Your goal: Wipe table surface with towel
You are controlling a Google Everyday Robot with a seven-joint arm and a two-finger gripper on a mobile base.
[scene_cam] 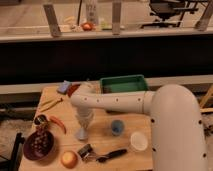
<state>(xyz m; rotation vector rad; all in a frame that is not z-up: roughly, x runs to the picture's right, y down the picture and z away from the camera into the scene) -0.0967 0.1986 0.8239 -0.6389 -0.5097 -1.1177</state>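
My gripper (82,125) points down at the wooden table (102,137), left of the middle, at the end of the white arm (120,102) that reaches in from the right. A small pale grey bunch (81,134) is held in the gripper, hanging down to the table; it may be the towel. A blue folded cloth or sponge (64,87) lies at the back left corner.
A green bin (124,83) stands at the back. A blue cup (117,127) and a white cup (138,141) are right of the gripper. A red chili (57,122), a dark bowl of grapes (39,145), an orange (69,159) and a black-handled tool (107,155) lie at the front left.
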